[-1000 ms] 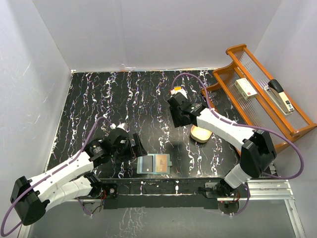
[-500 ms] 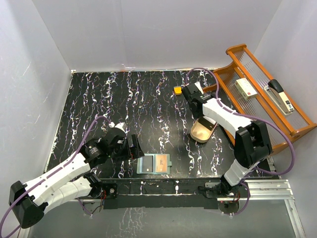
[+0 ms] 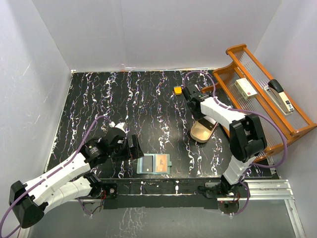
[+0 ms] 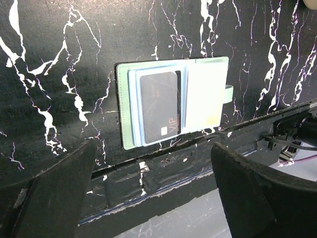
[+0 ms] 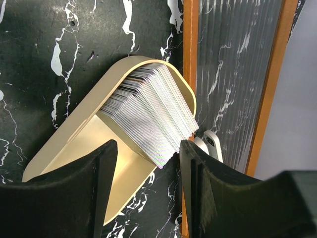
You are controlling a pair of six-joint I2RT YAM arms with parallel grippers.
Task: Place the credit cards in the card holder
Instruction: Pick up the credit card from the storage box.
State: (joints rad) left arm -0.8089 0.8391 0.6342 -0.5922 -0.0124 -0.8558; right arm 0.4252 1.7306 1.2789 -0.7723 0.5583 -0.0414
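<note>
Both are gaping empty — left pincer (image 4: 154,145) hovering beside the card holder (image 4: 205,94), right pincer (image 5: 147,144) facing credit cards (image 5: 148,114) in the dish (image 5: 79,119).

From where I stand the two arms look like twins. The left arm (image 3: 59,174) and the right arm (image 3: 220,110) are both made of smooth white shells linked by chunky, rounded black joints. A thin purple cable (image 3: 88,136) arcs along each one, standing off the shells. Each arm rises from a black base (image 3: 105,189). The jaws are matte black, broad and wedge-shaped, with softly rounded edges.
</note>
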